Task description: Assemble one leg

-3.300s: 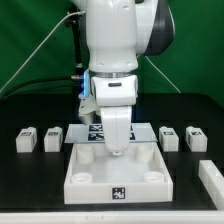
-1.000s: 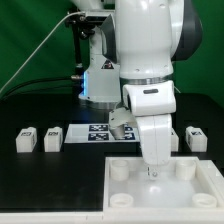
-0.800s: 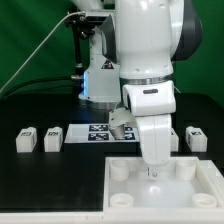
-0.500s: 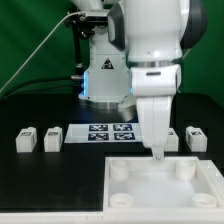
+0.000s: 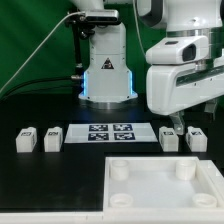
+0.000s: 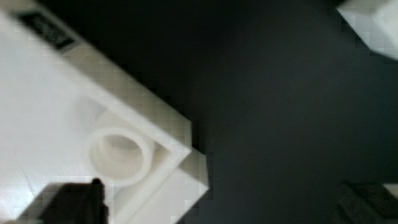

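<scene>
Table (image 5: pixel 40 190): black, holds everything.
Arm (image 5: pixel 185 70): big, white, high on the exterior view's right.
Panel (image 5: pixel 150 180): white, round sockets, lies flat in front.
Marker board (image 5: pixel 108 132): flat, behind the panel.
Legs: four small white blocks lying on the table, none held. Left pair (image 5: pixel 38 138) and right pair (image 5: pixel 182 138) sit beside the marker board.
Gripper (image 6: pixel 217 200): fingers spread wide, holding nothing, above the right pair.

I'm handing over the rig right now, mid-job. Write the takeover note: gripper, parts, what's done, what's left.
Gripper: open, empty, raised, apparently above one small white cuboid leg.
Parts: four such legs lie loose in a row, two on each side of the marker board. The large white square panel with round sockets lies flat in front.
Done: no leg seated in any visible socket.
Left: grasp one leg and seat it in a corner socket.
</scene>
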{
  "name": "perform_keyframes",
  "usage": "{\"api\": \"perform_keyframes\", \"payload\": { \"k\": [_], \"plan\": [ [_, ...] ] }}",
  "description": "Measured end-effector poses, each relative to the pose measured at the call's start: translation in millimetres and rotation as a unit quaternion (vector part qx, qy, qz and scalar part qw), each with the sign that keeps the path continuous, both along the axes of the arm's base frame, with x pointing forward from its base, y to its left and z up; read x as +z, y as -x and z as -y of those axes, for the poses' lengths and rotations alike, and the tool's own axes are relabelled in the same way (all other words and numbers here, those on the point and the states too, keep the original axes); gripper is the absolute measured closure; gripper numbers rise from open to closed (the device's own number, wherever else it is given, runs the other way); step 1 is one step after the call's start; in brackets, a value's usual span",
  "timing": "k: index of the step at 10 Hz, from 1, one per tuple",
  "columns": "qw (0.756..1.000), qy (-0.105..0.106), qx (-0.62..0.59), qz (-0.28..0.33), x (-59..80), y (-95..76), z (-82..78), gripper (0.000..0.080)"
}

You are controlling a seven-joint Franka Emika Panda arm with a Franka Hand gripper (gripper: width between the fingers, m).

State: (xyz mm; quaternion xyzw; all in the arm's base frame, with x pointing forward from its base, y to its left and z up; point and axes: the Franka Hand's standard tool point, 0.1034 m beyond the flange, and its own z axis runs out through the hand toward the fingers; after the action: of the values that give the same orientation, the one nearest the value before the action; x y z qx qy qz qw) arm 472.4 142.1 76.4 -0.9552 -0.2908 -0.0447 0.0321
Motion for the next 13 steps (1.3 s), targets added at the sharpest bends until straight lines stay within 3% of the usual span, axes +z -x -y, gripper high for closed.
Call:
{"api": "perform_keyframes", "payload": {
  "k": [2,3,4,6,7,9,10,13],
  "plan": [
    [0.992,-0.016,-0.124,-0.017,-5.2,3.1,-3.8,0.0151],
    [0.976,-0.026,-0.213,-0.043,-20.0,12.7,-13.7,0.0151],
    [0.962,-0.028,-0.265,-0.055,-24.4,18.6,-27.4,0.0151],
    [0.940,-0.029,-0.332,-0.069,-27.9,29.2,-42.7,0.0151],
    [0.948,-0.018,-0.307,-0.084,-28.4,31.2,-40.4,0.0151],
    [0.947,-0.016,-0.308,-0.089,-28.3,30.7,-39.5,0.0151],
    [0.933,0.016,-0.318,-0.167,-27.7,43.3,-36.3,0.0151],
    [0.900,0.065,-0.310,-0.299,-34.1,55.6,-42.8,0.0151]
  ]
}}
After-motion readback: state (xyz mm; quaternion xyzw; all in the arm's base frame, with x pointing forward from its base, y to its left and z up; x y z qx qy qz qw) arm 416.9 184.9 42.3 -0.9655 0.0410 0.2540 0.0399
